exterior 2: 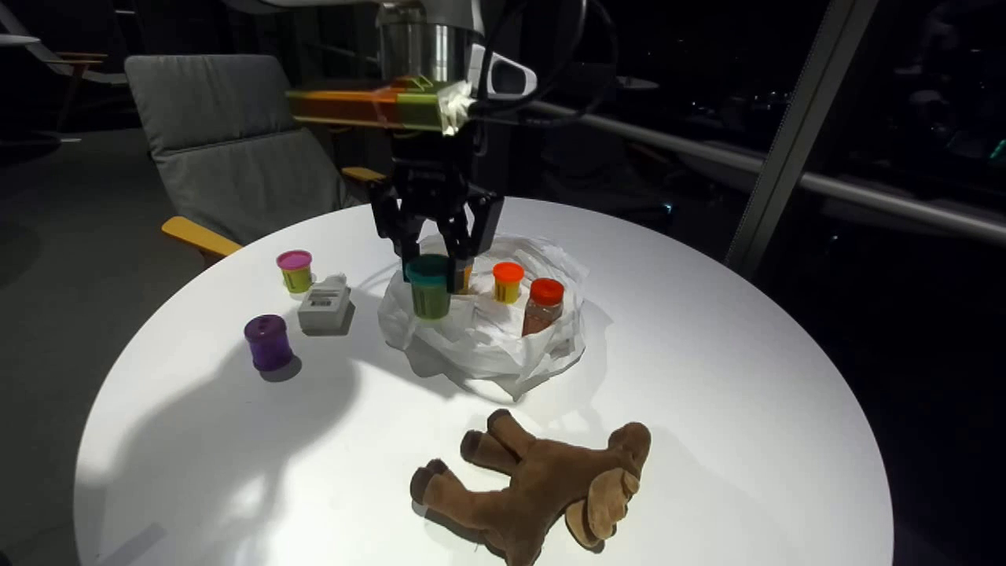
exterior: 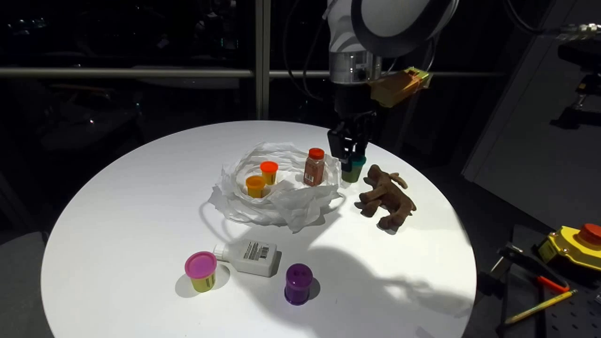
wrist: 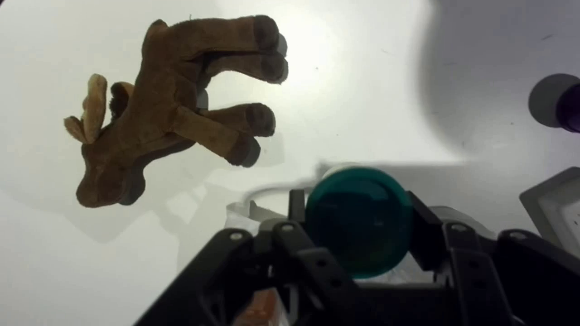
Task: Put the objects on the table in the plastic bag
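Holding a green cup (exterior 2: 431,301) with a teal lid, the black gripper (exterior 2: 432,273) points downward, and its fingers (wrist: 297,206) are pressed on this cup from two opposite sides, as the wrist view shows. The cup is upright and very near to the rim of the plastic bag (exterior: 300,206); if it is above this rim or outside of it, I cannot tell. The bag lies spread and wrinkled, with its mouth upward, on the round white table (exterior: 131,202). In it are three things: a yellow cup (exterior: 269,177) with a red-orange lid, just beside it an orange-lidded cup (exterior: 255,190), and, more apart, a red-capped bottle (exterior: 314,169). The other things are outside the bag. A brown plush animal (exterior 2: 542,479) rests on its side, near the bag but not touching it. In both exterior views, a white bottle (exterior: 251,258) lies flat near a pink-lidded cup (exterior: 202,271) and a purple cup (exterior: 298,284), which are both upright. Above the gripper there is an orange and yellow block (exterior: 399,88). In an exterior view, a grey chair (exterior 2: 216,141) stands beyond the table.
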`<move>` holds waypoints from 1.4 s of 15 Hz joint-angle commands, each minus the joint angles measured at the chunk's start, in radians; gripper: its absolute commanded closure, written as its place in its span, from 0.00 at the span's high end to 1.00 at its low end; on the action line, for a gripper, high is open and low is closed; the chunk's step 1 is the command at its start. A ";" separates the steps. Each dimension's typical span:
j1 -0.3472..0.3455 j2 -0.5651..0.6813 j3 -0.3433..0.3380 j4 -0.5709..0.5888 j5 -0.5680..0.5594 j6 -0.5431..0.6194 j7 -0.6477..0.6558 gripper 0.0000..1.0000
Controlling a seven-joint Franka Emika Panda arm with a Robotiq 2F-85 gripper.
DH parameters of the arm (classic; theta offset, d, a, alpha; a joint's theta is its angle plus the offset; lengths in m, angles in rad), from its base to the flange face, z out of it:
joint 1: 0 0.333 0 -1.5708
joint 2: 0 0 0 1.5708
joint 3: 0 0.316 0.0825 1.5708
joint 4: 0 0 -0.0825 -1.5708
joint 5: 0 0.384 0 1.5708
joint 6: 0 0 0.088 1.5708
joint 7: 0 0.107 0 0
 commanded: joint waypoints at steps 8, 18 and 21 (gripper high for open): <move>0.081 0.205 0.005 0.218 -0.045 0.213 0.201 0.28; 0.109 0.424 -0.118 0.450 -0.065 0.235 0.263 0.34; 0.095 0.483 -0.125 0.511 -0.045 0.207 0.259 0.52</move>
